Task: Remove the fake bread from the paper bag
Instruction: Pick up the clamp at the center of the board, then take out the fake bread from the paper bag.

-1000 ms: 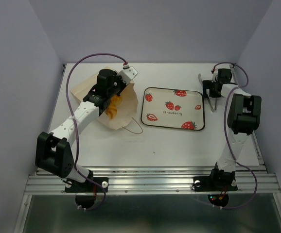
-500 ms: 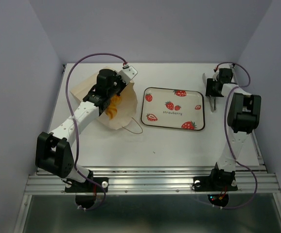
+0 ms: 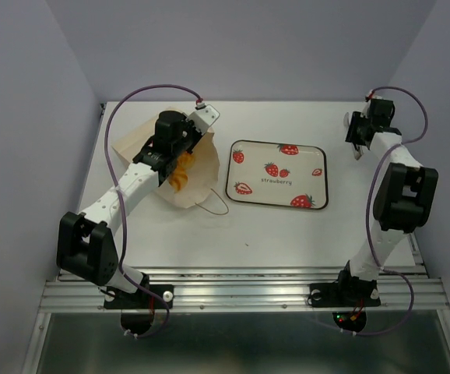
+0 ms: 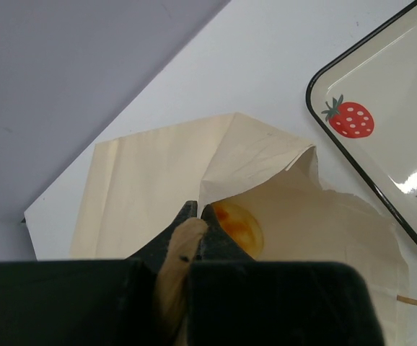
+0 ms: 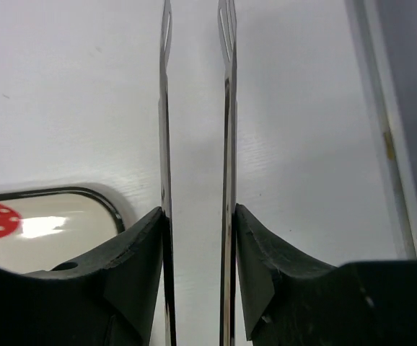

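Cream paper bag (image 3: 135,144) lies flat on the left side of the surface (image 3: 287,234), its mouth gaping toward the strawberry-print tray (image 3: 258,156) just beside it. Your left gripper (image 4: 194,216) is clenched on a fold of paper at the bag's lip. Fake bread (image 4: 239,225) is glossy orange and sits inside the mouth just past the fingertips. Only part of it shows, so you cannot count the pieces. Your right gripper (image 5: 196,216) is at the far right, beyond the tray's corner. It grasps thin metal tongs (image 5: 228,108); the two blades run parallel and apart, over bare surface.
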Controlling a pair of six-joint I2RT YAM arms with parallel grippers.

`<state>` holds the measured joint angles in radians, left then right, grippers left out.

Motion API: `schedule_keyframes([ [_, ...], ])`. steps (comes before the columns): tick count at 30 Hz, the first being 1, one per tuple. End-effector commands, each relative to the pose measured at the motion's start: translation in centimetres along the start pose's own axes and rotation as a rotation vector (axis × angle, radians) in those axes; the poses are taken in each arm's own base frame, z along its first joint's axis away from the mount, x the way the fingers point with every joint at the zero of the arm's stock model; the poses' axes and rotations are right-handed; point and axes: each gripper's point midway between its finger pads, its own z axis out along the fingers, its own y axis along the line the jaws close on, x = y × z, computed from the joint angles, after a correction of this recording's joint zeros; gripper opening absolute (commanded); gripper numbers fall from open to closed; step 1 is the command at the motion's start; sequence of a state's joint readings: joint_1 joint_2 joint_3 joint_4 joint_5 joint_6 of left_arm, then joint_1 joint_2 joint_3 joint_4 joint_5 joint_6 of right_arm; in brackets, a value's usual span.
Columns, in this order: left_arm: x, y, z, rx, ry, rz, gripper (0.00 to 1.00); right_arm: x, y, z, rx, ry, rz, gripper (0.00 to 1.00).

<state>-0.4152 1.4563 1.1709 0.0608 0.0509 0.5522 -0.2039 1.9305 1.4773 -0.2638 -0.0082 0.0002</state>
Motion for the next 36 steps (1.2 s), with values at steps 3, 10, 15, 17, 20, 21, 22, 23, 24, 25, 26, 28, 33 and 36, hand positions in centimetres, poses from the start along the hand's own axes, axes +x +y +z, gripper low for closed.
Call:
schedule_keyframes([
  [3,-3.6,2.1,-2.0,-0.082,-0.115,-0.015,0.0,-6.5,2.5,-8.1,-0.129,-0.218,0.087,0.47],
  [10,-3.7,2.1,-2.2,-0.09,-0.124,-0.037,0.0,-5.8,10.8,-15.9,-0.627,-0.223,0.129,0.48],
  [15,-3.2,1.8,-2.1,-0.084,-0.113,-0.063,0.0,-3.8,14.3,-23.4,-0.834,-0.316,0.042,0.49],
  [17,-3.1,1.7,-2.1,-0.082,-0.113,-0.074,0.0,-2.4,16.4,-25.7,-0.887,-0.314,-0.015,0.49],
  [20,-3.1,1.1,-2.1,-0.059,-0.119,-0.096,0.0,1.2,19.8,-29.4,-0.994,-0.316,-0.151,0.49],
  [21,-3.1,1.0,-2.1,-0.056,-0.12,-0.099,0.0,1.8,20.5,-30.3,-1.012,-0.312,-0.17,0.49],
  [22,-3.1,1.1,-2.1,-0.056,-0.122,-0.104,0.0,2.4,21.1,-31.4,-1.034,-0.31,-0.184,0.5],
  [23,-3.2,1.0,-2.1,-0.053,-0.123,-0.109,0.0,2.9,21.8,-31.8,-1.056,-0.298,-0.193,0.5],
  [24,-3.1,0.8,-2.0,-0.05,-0.12,-0.112,0.0,3.8,22.5,-32.5,-1.087,-0.272,-0.201,0.5],
  [25,-3.1,0.8,-2.1,-0.051,-0.121,-0.12,0.0,5.0,23.8,-33.5,-1.141,-0.241,-0.23,0.5],
  [26,-3.2,0.8,-2.0,-0.051,-0.121,-0.124,0.0,6.0,24.4,-33.8,-1.162,-0.205,-0.235,0.5],
  [28,-3.2,0.8,-2.0,-0.054,-0.118,-0.139,0.0,8.1,26.0,-34.3,-1.202,-0.134,-0.253,0.5],
  [33,-3.2,0.4,-2.0,-0.043,-0.109,-0.154,0.0,11.3,28.4,-33.9,-1.193,-0.012,-0.274,0.5],
  [36,-3.2,0.2,-2.1,-0.045,-0.107,-0.162,0.0,12.4,31.2,-34.7,-1.219,0.002,-0.298,0.51],
])
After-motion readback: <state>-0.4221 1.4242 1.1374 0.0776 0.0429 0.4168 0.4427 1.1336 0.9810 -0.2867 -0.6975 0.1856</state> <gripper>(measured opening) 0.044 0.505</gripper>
